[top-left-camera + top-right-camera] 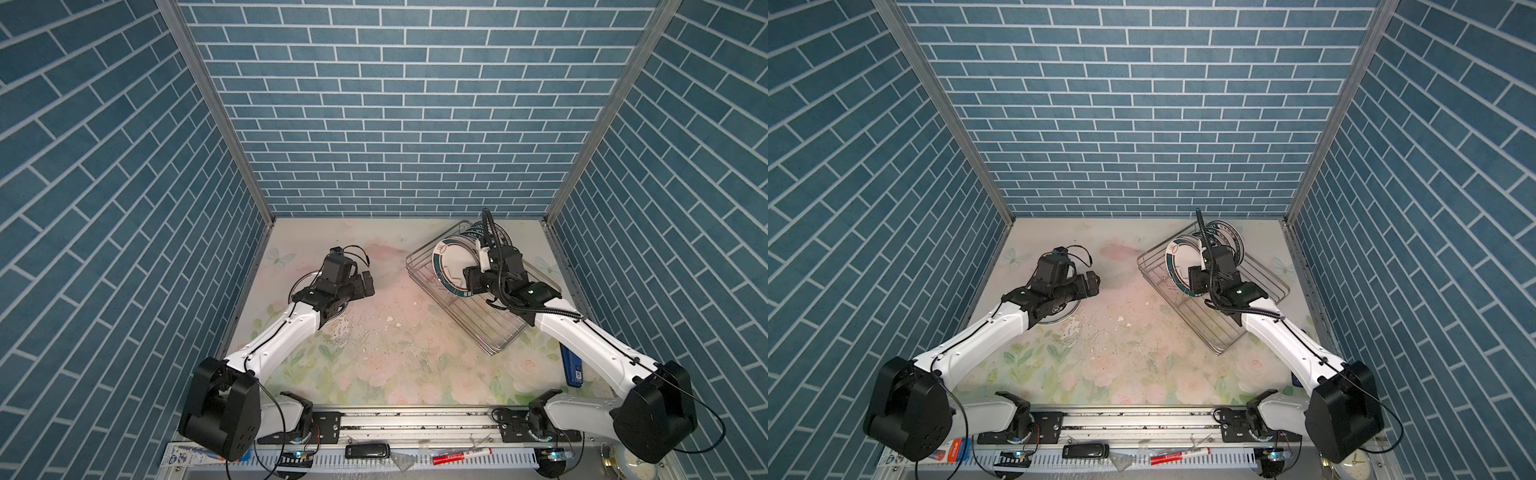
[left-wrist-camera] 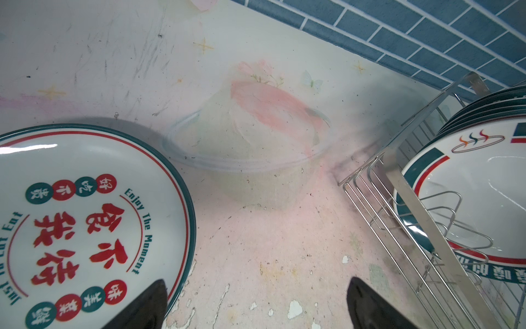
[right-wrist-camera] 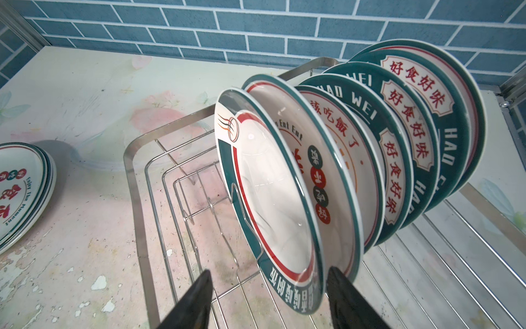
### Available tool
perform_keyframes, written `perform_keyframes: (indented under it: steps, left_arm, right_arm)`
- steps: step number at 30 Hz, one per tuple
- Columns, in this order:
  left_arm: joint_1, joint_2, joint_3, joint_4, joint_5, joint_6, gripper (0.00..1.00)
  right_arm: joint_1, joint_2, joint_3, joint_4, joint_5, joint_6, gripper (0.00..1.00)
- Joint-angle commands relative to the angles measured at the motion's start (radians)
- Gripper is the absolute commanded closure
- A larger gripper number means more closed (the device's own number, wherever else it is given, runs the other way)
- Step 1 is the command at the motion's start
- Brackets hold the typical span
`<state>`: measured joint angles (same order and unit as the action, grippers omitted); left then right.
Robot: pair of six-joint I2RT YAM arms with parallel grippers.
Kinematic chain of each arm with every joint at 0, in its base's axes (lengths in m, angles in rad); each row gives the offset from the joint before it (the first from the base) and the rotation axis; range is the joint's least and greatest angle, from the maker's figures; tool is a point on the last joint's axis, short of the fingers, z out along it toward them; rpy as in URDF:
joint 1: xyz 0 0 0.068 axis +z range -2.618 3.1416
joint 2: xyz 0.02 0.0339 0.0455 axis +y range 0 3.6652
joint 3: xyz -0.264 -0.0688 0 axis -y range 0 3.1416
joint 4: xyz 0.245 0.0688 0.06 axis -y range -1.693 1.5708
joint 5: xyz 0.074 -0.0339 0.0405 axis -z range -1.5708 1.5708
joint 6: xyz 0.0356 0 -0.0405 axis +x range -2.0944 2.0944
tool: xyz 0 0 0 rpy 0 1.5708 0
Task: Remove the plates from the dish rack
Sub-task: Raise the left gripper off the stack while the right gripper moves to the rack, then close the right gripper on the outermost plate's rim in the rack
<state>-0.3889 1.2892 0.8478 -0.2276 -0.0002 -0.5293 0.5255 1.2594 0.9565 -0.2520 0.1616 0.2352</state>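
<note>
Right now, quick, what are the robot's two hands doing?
Left gripper: open, empty.
Right gripper: open, one finger on each side of the front plate.

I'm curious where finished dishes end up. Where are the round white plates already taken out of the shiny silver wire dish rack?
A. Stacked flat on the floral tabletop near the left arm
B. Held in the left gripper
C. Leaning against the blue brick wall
A: the stack of red-lettered white plates lies flat on the floral tabletop, and the left gripper is open and empty.
</note>
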Motion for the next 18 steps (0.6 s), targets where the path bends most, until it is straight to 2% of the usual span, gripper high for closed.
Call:
perform_keyframes:
  steps: [1,5,13,18]
  left_arm:
    - [-0.007,-0.007,0.019,-0.021,-0.012,0.01,0.01]
    - [-0.007,-0.007,0.019,-0.021,-0.012,0.009,0.01]
    - [-0.006,-0.005,0.022,-0.026,-0.014,0.011,0.01]
    - [-0.007,-0.012,0.02,-0.024,-0.018,0.007,0.01]
  right_arm:
    - [-0.004,0.022,0.045,-0.005,0.022,-0.005,0.36]
    - [-0.007,0.052,0.052,-0.002,0.011,-0.003,0.38]
    - [-0.024,0.1,0.06,0.007,-0.016,-0.006,0.59]
    - [-0.035,0.14,0.061,0.02,-0.049,-0.006,0.65]
